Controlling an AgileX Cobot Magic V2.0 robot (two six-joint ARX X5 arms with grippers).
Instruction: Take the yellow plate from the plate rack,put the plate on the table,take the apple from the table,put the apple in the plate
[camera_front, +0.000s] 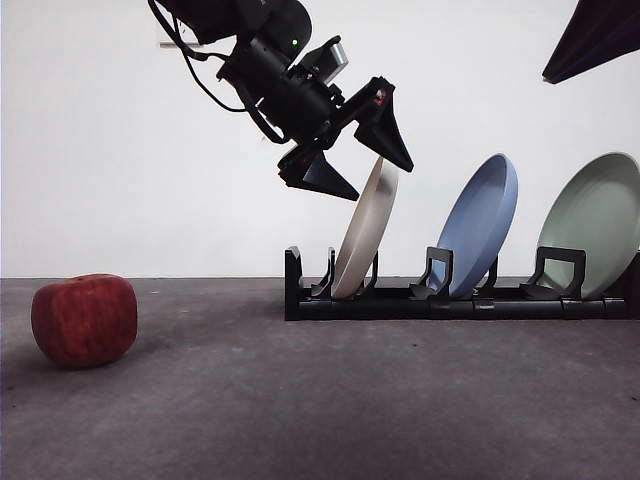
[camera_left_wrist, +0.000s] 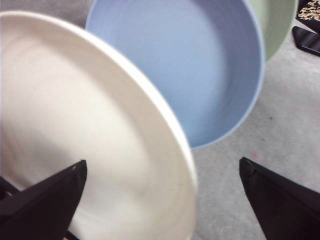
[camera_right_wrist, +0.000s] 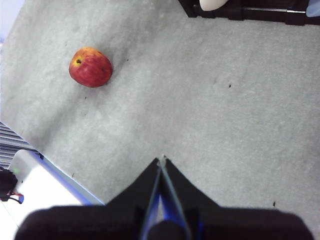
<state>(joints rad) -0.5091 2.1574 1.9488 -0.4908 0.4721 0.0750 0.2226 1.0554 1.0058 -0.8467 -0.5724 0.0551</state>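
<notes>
Front view, left gripper (camera_front: 372, 163) fingers spread astride yellow plate (camera_front: 365, 240) rim

blue plate (camera_front: 480, 228) upright in middle slot, pale green plate (camera_front: 594, 222) beside it, white backdrop (camera_front: 120, 140)

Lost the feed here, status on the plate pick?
Left gripper open, straddling yellow plate rim, plate in the plate rack. Right gripper shut, waiting high. Apple on table, path unobstructed.
</notes>
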